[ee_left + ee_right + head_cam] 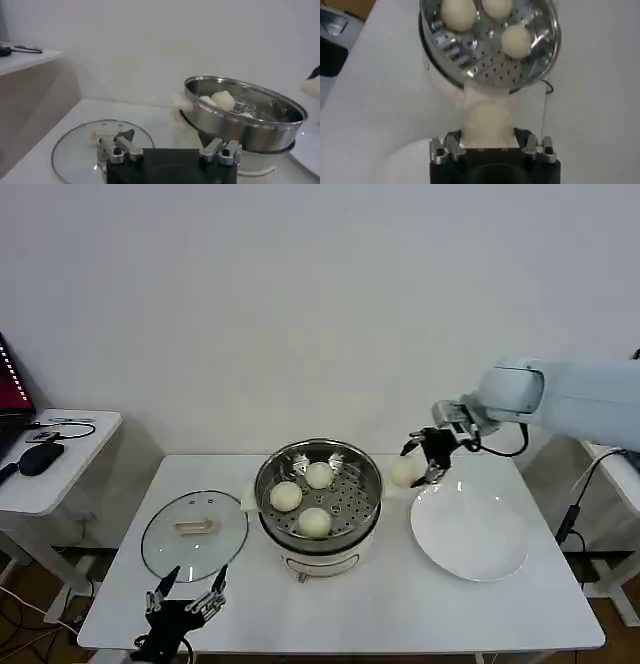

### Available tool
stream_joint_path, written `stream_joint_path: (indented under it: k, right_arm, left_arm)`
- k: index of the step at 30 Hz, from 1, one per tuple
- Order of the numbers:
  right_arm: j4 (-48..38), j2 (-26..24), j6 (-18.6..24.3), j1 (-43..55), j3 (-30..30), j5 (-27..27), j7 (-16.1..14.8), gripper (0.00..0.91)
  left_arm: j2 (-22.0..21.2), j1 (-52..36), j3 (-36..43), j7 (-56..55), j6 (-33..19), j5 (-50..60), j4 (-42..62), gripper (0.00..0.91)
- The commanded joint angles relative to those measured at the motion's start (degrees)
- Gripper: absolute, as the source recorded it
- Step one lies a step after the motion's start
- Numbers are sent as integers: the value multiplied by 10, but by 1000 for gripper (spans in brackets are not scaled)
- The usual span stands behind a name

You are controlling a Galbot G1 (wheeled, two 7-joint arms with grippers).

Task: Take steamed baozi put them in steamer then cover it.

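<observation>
The steel steamer stands at the table's middle on its white base, with three baozi on its perforated tray. My right gripper hangs just right of the steamer's rim, above the table, shut on a fourth baozi; in the right wrist view that bun sits between the fingers. The glass cover lies flat on the table left of the steamer, its cream handle up. My left gripper waits open near the table's front edge, by the cover.
An empty white plate lies right of the steamer, below my right gripper. A side table with a mouse and cables stands at the left. A cable hangs off another side table at the right.
</observation>
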Motion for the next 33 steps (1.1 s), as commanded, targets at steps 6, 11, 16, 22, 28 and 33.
stream_joint_path:
  k: [6,11,16,22,28,33]
  right_arm:
    - [30,106,-92,18,-16,100,50,736]
    - [0,132,-99,1,-10,107,48,736]
    - [-21,148,-104,-14,-5,113,47,736]
    - [-46,157,-112,-42,8,122,57,736]
    - [-77,171,-117,-84,31,126,66,736]
    - [-96,177,-119,-116,45,124,70,736]
  left_arm:
    - [3,-8,3,-4,3,-6,0,907]
    - [4,-10,3,-6,5,-8,-2,907]
    - [5,-10,2,-7,7,-10,-6,907]
    - [5,-16,3,-8,10,-11,-8,907]
    - [4,-18,4,-8,12,-11,-8,907]
    - [4,-19,3,-9,14,-14,-11,907]
